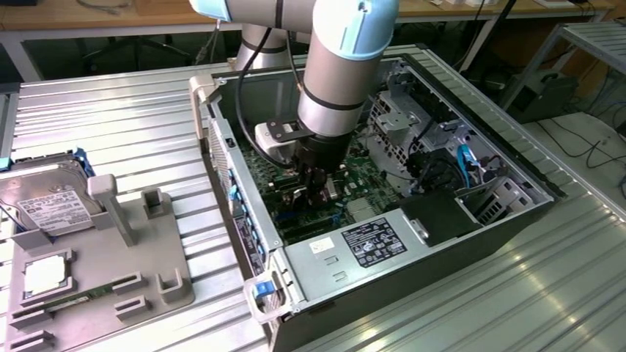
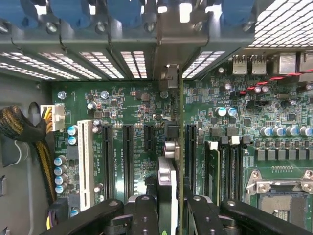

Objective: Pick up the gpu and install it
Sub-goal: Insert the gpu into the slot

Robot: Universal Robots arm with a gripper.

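I see the big open computer case point(image 1: 411, 242) lying on the metal table point(image 1: 117, 125). My robot arm point(image 1: 338, 73) reaches down into it, over the green board point(image 2: 122, 105). My gripper point(image 2: 166, 208) is squeezed tight on the gpu point(image 2: 168, 171), holding the card up on its edge, just above the long black slots point(image 2: 128, 161). On the gray tray point(image 1: 108, 286) outside sits a hard drive point(image 1: 44, 205).

Bright overhead light, glare on ribbed table point(image 1: 117, 125); soft focus
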